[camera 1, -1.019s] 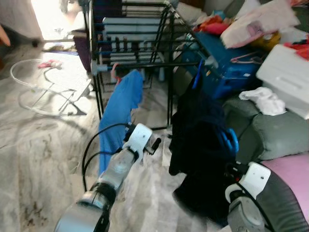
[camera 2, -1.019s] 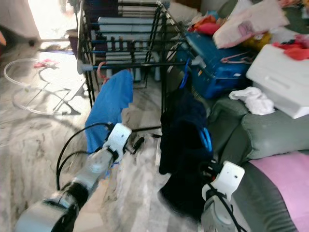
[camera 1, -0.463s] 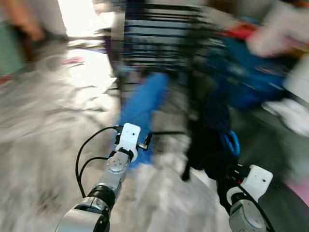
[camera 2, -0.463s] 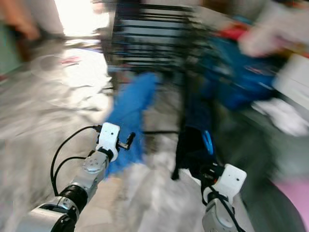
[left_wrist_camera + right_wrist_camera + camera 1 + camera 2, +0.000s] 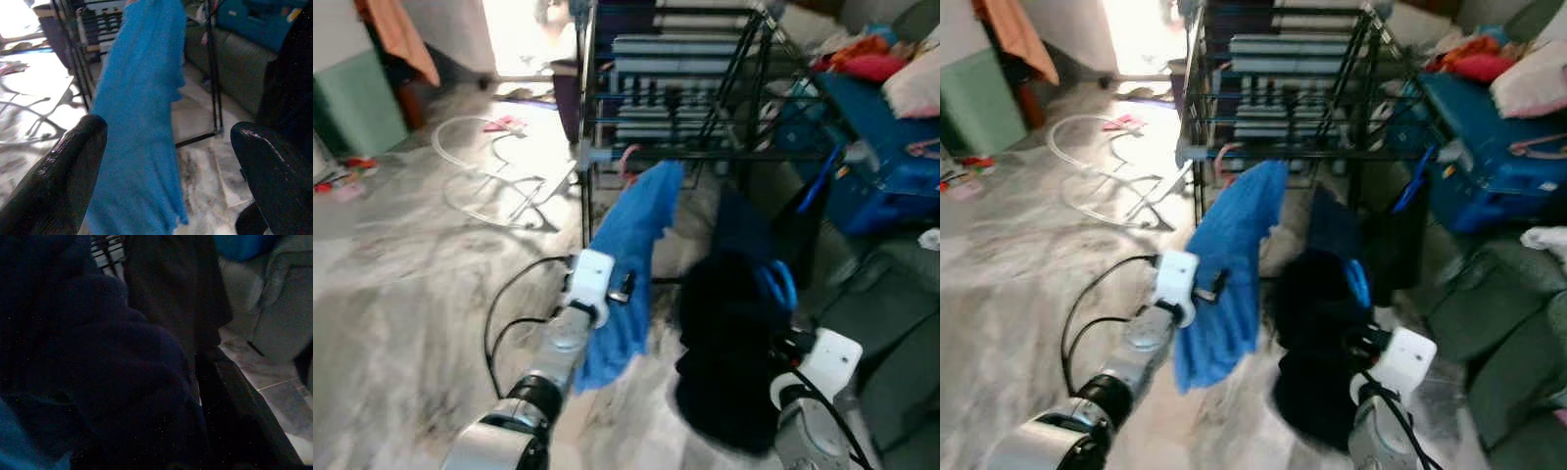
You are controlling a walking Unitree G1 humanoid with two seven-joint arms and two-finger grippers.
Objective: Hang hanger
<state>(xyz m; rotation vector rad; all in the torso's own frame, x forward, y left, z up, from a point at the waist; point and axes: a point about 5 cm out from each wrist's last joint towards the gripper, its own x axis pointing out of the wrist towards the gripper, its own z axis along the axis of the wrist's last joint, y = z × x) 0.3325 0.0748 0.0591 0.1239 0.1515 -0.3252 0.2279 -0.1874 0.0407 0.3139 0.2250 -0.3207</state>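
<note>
Now sharp after the motion blur half a second ago. Black metal-tube drying rack on veined marble floor. Soft blue cloth hangs from its rail. Left gripper jaws wide, empty. Right gripper beneath a dark, limp garment on blue hanger; jaws' state unclear.

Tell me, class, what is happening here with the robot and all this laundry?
The robot stands before a black drying rack on which a blue cloth hangs. Its right hand carries a dark garment on a blue hanger, not yet hung. Its left hand is open, reaching toward the blue cloth.
</note>
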